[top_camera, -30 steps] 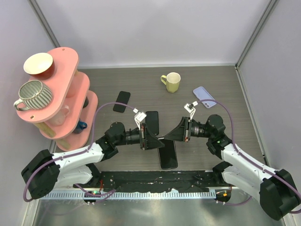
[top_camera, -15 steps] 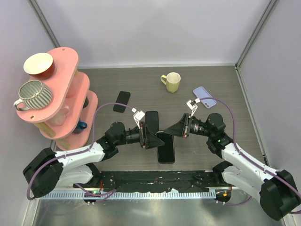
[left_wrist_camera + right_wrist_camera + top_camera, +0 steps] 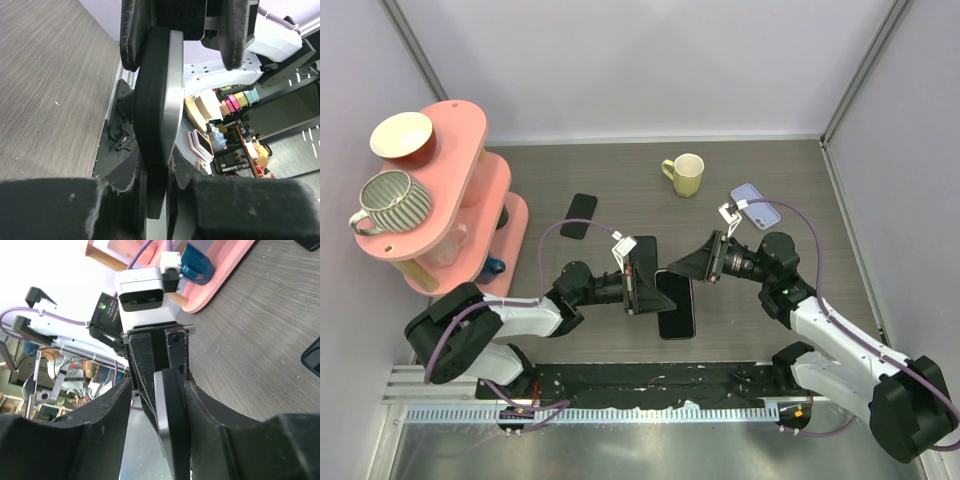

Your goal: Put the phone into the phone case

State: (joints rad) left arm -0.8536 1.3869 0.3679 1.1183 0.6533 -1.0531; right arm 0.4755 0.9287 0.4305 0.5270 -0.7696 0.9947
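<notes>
Seating step in hand, by my judgement: left hand (image 3: 150,205) clamped on the black phone case (image 3: 150,115), the silver phone (image 3: 173,100) against its open face between the same fingers. Right hand (image 3: 159,410) straddles the pair's far end; gripping or merely flanking, cannot tell. Next move likely needs a squeeze until the edges sit flush

table (image 3: 620,180) grey wood-grain | on it: mug (image 3: 686,175), lilac phone case (image 3: 756,206), black phone (image 3: 579,216), pink rack (image 3: 488,187)

The top view looks down on the whole counter (image 3: 800,190) from its near edge. Both wrist views face each other closely, sharing the edge-on phone (image 3: 160,100).
</notes>
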